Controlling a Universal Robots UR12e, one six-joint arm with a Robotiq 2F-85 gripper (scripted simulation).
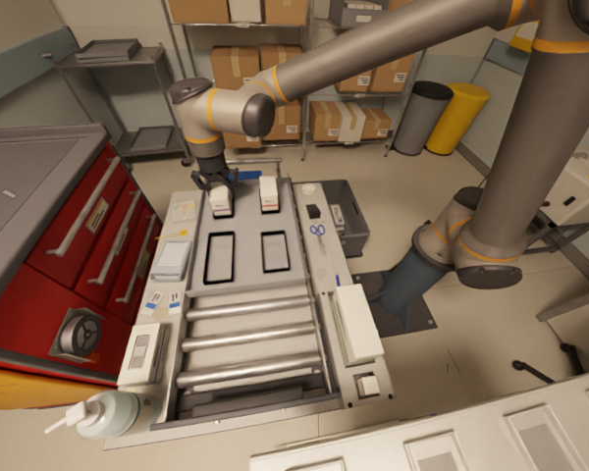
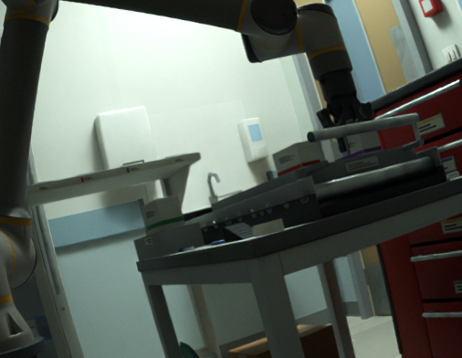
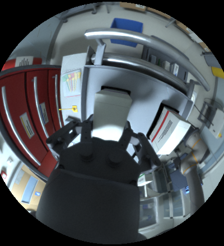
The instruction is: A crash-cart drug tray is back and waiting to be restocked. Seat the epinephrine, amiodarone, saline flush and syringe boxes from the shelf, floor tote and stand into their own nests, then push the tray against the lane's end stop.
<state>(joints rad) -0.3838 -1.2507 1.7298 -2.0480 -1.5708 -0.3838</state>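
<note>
The purple-striped white box [image 1: 220, 201] [image 3: 111, 117] is partly hidden by my gripper [image 1: 217, 188] [image 3: 109, 134], which still grips it as it stands in the far-left nest of the grey tray [image 1: 248, 238]. The red-striped box [image 1: 269, 195] [image 3: 168, 131] stands in the far-right nest beside it. The two near nests [image 1: 219, 257] [image 1: 275, 250] are black-rimmed and hold nothing. A green-striped box [image 1: 357, 322] [image 2: 162, 212] lies on the right rail. In the second side camera a roller bar hides the gripper's fingertips.
A grey floor tote [image 1: 347, 215] sits right of the lane with a small box inside. The red drawer cart [image 1: 77, 243] stands close on the left. Rollers [image 1: 249, 334] fill the near lane. Scissors [image 1: 317, 231], a pump bottle [image 1: 104, 413] and small items lie on the rails.
</note>
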